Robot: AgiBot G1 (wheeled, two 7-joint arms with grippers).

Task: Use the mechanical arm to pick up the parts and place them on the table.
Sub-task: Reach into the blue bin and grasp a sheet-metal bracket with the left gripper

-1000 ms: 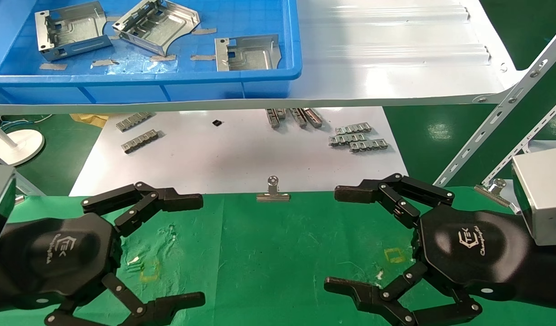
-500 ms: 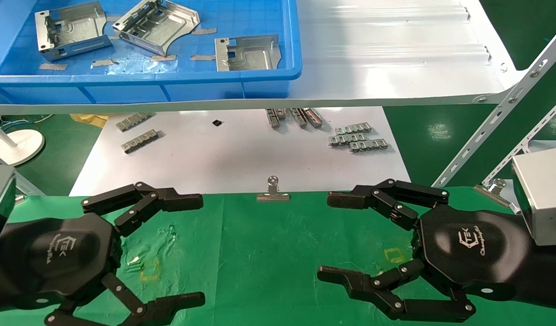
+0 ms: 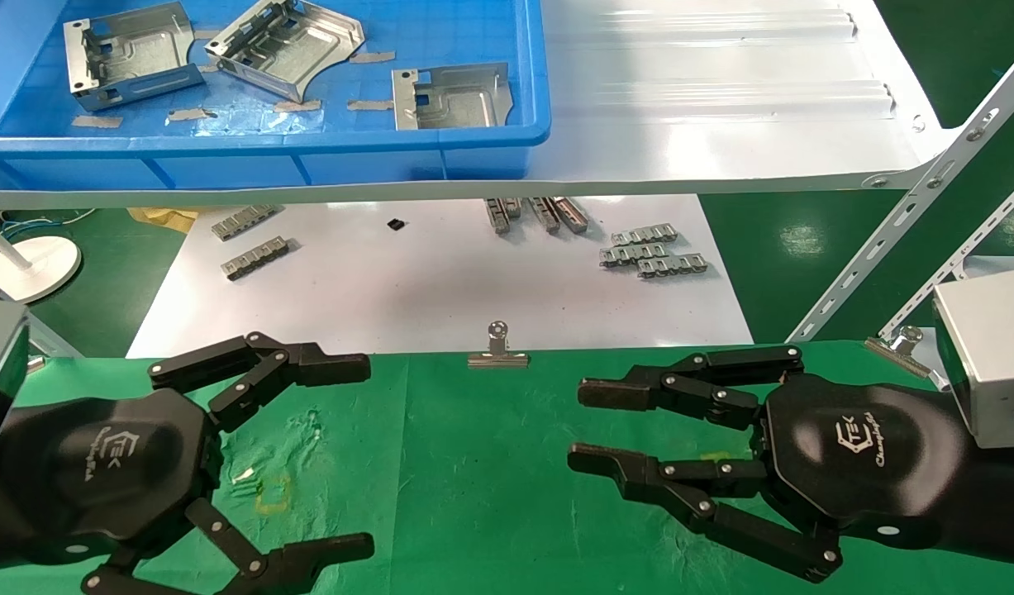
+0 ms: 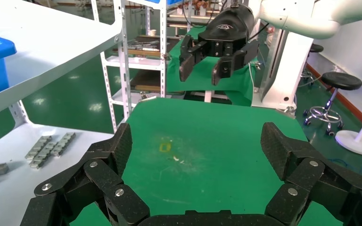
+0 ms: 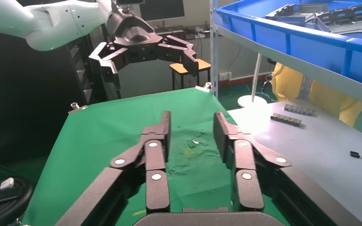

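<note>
The left end effector (image 3: 354, 450) hovers over the green tabletop (image 3: 473, 463), fingers spread wide. The right end effector (image 3: 585, 423) hovers opposite it, fingers narrowly apart, gripping nothing. Three parts (image 3: 449, 95) lie in the blue bin (image 3: 349, 161), far ahead of both.

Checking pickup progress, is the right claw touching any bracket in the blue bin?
Apart. Head view: right claw hovers over the green table; brackets lie in the bin.
</note>
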